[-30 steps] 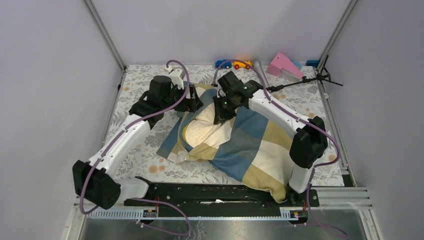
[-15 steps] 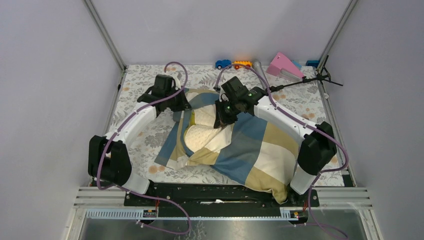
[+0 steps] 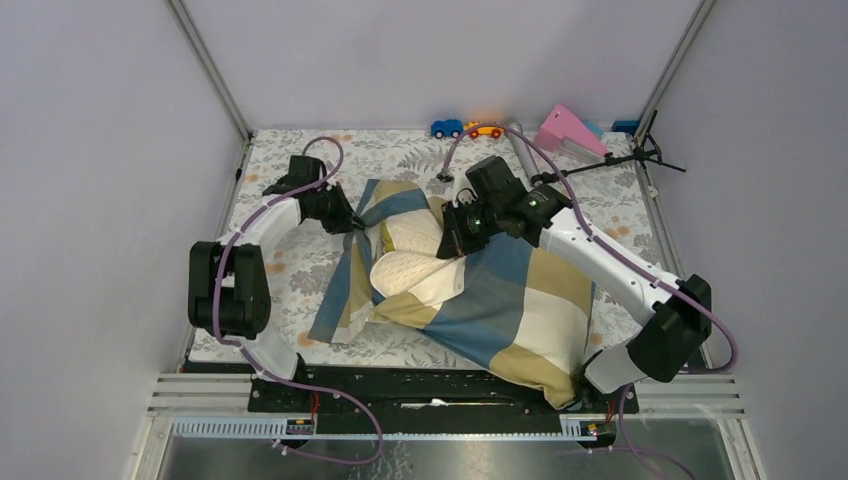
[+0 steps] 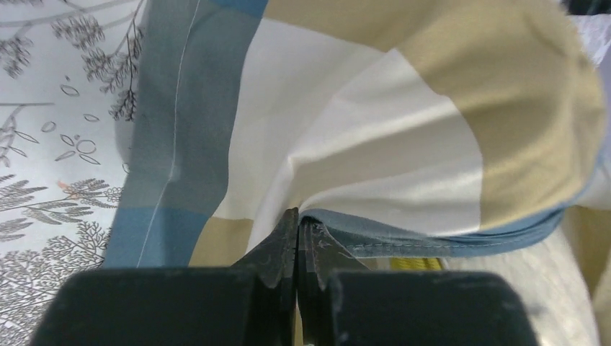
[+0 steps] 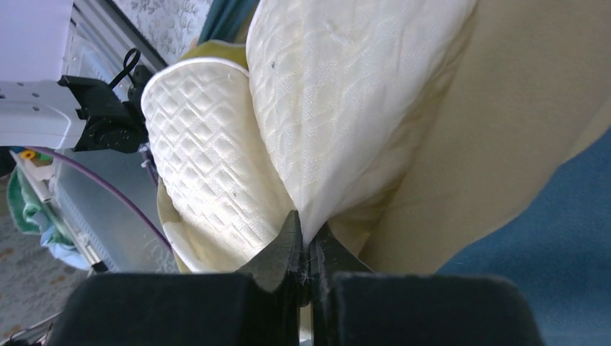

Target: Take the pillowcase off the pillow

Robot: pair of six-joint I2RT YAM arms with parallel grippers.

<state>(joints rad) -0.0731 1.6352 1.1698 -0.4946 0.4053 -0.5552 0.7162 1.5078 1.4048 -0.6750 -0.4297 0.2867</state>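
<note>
The patchwork pillowcase (image 3: 500, 290) lies across the middle of the table, its open end facing left. The cream quilted pillow (image 3: 405, 272) bulges out of that opening. My left gripper (image 3: 352, 222) is at the opening's far left edge, shut on the pillowcase's blue hem. The left wrist view shows that pinch (image 4: 299, 220), with pillowcase (image 4: 360, 108) stretched above and a bit of yellow trim (image 4: 411, 264) below. My right gripper (image 3: 447, 248) is shut on a fold of the pillow. In the right wrist view the pillow (image 5: 324, 94) rises from the right gripper (image 5: 308, 234), beside the pillowcase (image 5: 547, 209).
A grey floral covering (image 3: 280, 270) spreads over the table. Along the back edge stand a blue toy car (image 3: 447, 128), an orange toy car (image 3: 487, 130), a grey cylinder (image 3: 520, 145) and a pink wedge (image 3: 566, 130). A black stand (image 3: 620, 160) lies at the back right.
My left gripper has shut on the pillowcase hem and drawn it left as the arm folded back. My right gripper has risen with the pillow, and more pillow shows.
</note>
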